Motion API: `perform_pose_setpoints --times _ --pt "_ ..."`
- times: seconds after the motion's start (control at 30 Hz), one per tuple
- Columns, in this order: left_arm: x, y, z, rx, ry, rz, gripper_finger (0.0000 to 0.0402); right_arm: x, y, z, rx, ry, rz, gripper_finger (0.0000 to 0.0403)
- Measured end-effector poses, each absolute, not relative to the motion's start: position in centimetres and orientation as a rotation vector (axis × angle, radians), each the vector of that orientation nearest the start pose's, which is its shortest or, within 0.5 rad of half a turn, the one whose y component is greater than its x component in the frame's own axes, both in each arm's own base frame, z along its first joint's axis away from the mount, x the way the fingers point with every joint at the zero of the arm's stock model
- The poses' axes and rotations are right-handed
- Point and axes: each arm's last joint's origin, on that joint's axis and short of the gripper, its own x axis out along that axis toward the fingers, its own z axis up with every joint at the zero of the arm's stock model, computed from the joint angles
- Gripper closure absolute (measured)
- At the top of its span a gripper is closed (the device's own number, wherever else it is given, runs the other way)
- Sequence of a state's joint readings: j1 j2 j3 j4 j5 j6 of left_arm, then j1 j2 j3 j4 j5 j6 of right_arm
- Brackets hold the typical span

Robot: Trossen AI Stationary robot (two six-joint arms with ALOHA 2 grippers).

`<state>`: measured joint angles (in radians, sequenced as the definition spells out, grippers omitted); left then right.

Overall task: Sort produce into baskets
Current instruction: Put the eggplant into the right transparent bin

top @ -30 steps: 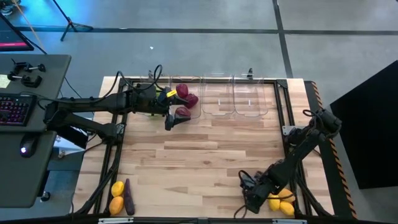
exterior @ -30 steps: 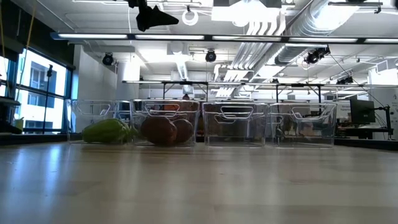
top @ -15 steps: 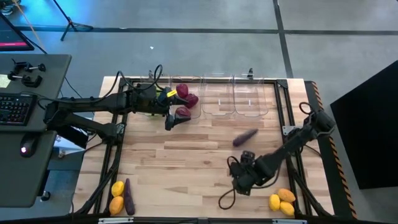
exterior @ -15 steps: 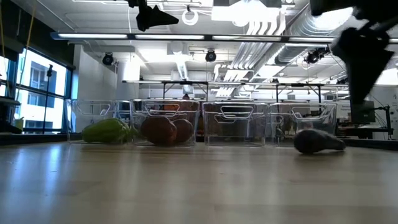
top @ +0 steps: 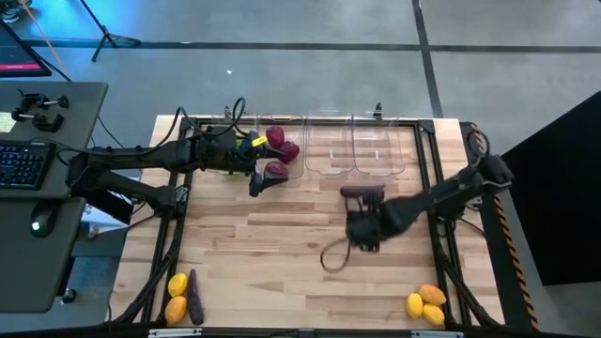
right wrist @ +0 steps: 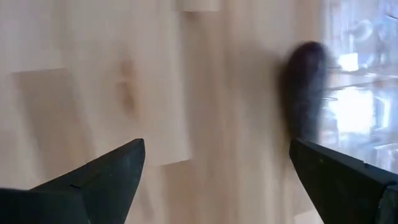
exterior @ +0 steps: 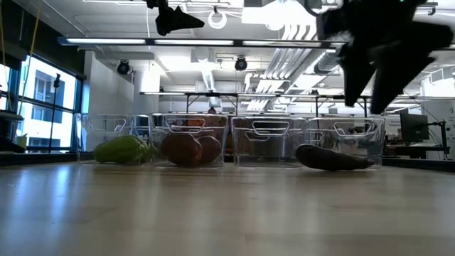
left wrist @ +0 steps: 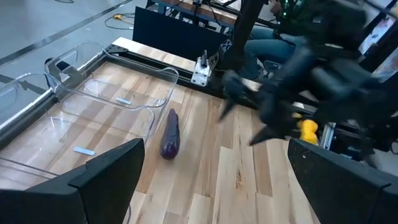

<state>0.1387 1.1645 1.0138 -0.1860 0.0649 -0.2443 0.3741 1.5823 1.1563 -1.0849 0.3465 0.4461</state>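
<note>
Eggplant (top: 363, 192), long and dark purple, lies loose on the wooden surface (top: 282, 244) just in front of the row of clear baskets (top: 376, 150) along the far edge, outside all of them. Right hand (top: 362, 225) hovers just beside it with fingers spread wide and nothing between them; the wrist camera shows the eggplant off to one side of the gap, not centred. Left hand (top: 255, 178) waits near the far-left corner, beside the basket holding dark red produce (top: 280, 145), its fingers also spread and empty. A green pepper (exterior: 124, 149) sits in the leftmost basket, while the two baskets on the right appear empty.

Risk lies mainly in the pickup. The eggplant is rounded and rests on smooth wood, so a finger landing on its flank could roll it away or push it against the basket wall, and the thin plastic bin could shift. A grip closed near one end could let the long piece tilt and slip out during the lift. Its closeness to the basket also leaves little room for the far finger, which may catch the rim. More produce remains near the close edge: yellow and orange pieces (top: 424, 302) at the right corner, and two more with a second eggplant (top: 194, 299) at the left corner.
</note>
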Motion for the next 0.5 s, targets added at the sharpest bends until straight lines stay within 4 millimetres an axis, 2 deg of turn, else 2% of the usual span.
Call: perform_pose_setpoints --times 0.13,0.23,0.5 --pt "25.6 3.4 33.7 -0.331 0.322 0.123 0.0016 25.6 5.5 21.6 -0.072 1.319 -0.335 0.0008" --pt "25.6 3.4 33.6 -0.354 0.322 0.130 0.0016 25.6 3.6 20.3 -0.068 1.318 -0.344 0.0008" --pt "25.6 3.4 33.6 -0.362 0.322 0.131 0.0016 26.7 1.4 17.9 -0.093 1.281 -0.292 0.0008"
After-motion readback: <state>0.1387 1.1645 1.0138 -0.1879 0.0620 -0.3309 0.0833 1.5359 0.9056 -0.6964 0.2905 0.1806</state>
